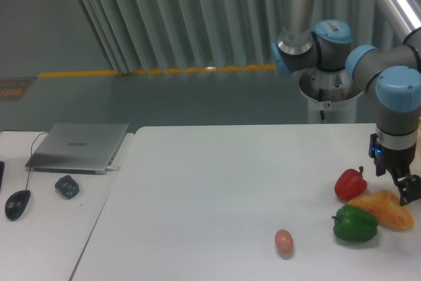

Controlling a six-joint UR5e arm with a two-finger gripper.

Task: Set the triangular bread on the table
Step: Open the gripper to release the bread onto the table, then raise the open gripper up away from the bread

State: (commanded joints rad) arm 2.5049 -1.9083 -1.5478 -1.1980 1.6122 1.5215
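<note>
The triangular bread [385,210] is a golden-orange wedge lying on the white table [217,189] at the far right, between the green pepper and the table's right edge. My gripper [396,181] hangs straight down over the bread's back right end. Its jaws look spread apart with nothing between them, and the right fingertip [409,191] is close to the bread's top edge in the image. I cannot tell whether it touches the crust.
A red pepper [350,184] sits just left of the gripper, a green pepper [355,223] against the bread's front left, and a small tan egg [283,241] further left. A smaller desk at the left holds a laptop [79,147], a mouse [18,203] and a dark object [67,186].
</note>
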